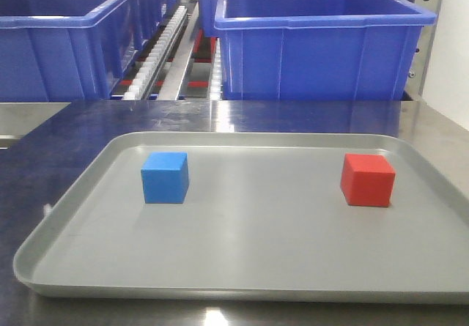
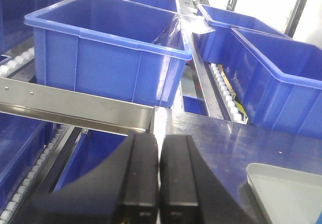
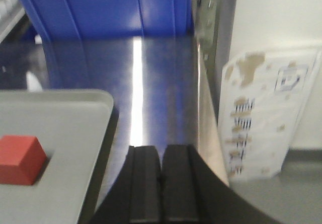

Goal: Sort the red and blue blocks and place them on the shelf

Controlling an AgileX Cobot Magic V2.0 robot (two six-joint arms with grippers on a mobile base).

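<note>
lighting: bright, even, overhead as i read it; glare: white streak on the steel tabletop, hot spot at its front edge in my front view; shadows: soft, short under the red block; focus: right wrist view blurred, others sharp

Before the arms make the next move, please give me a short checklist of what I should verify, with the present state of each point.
1. Blue block and red block sit flat on the tray, well apart: ok.
2. Free room around each block for a grasp: ok.
3. Left gripper open for a grasp: not ok; it is shut and empty.
4. Right gripper open for a grasp: not ok; it is shut and empty.
5. Free place on the shelf: cannot tell; bins fill the part in view.
</note>
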